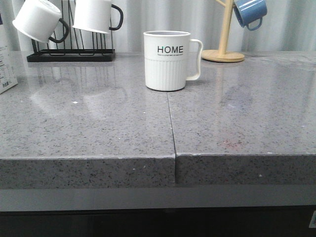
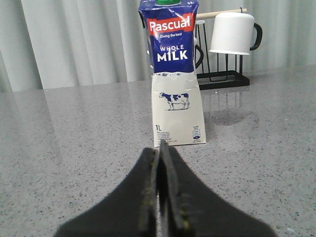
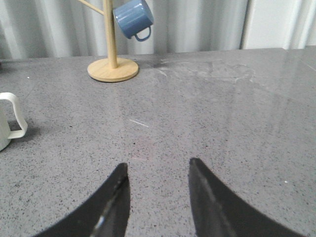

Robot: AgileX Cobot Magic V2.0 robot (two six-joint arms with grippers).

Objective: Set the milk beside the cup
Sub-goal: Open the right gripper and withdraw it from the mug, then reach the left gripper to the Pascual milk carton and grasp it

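The milk carton (image 2: 174, 74) stands upright on the grey counter, white below and dark blue on top; only its edge (image 1: 6, 59) shows at the far left of the front view. My left gripper (image 2: 160, 148) is shut and empty, pointing at the carton's base, a short way in front of it. The white HOME cup (image 1: 168, 60) stands mid-counter with its handle to the right; that handle (image 3: 14, 116) shows in the right wrist view. My right gripper (image 3: 158, 170) is open and empty over bare counter, right of the cup. Neither gripper shows in the front view.
A black rack (image 1: 71, 54) with two white black-handled mugs (image 1: 96, 15) stands at the back left, behind the carton (image 2: 232, 32). A wooden mug tree (image 1: 224, 49) with a blue mug (image 1: 250, 12) stands at the back right. A seam (image 1: 171, 128) splits the counter.
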